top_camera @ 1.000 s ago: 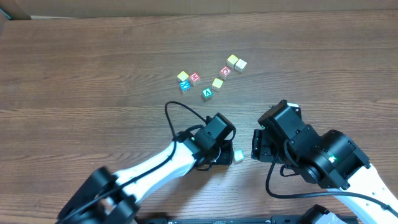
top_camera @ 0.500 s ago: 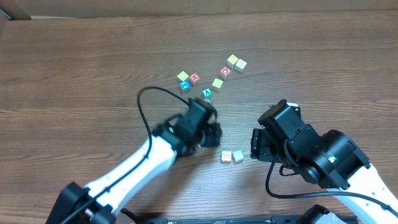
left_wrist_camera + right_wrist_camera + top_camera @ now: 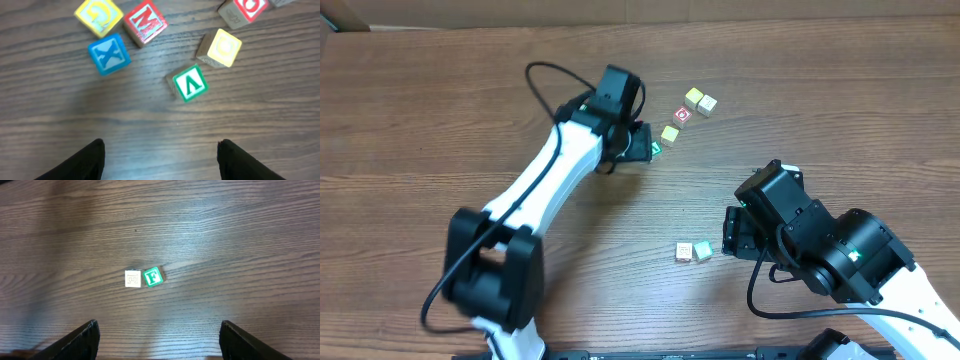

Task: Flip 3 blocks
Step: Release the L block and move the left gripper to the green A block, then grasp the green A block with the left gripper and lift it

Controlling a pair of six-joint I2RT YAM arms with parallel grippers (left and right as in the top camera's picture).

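Wood table (image 3: 150,125) below; left gripper (image 3: 160,150) hangs spread, V block (image 3: 189,83) just ahead, likely lining up a flip; right gripper (image 3: 157,330) spread, empty.

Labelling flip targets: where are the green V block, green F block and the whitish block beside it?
green V block (image 3: 189,83), left wrist view, lettered face
green F block (image 3: 153,276), right wrist view, lettered face
whitish block (image 3: 132,278), right wrist view, top face

We look down on a dark brown wood-grain tabletop (image 3: 410,110), its grain running left to right under soft overhead light; a pale tan strip (image 3: 740,8) borders its far edge.
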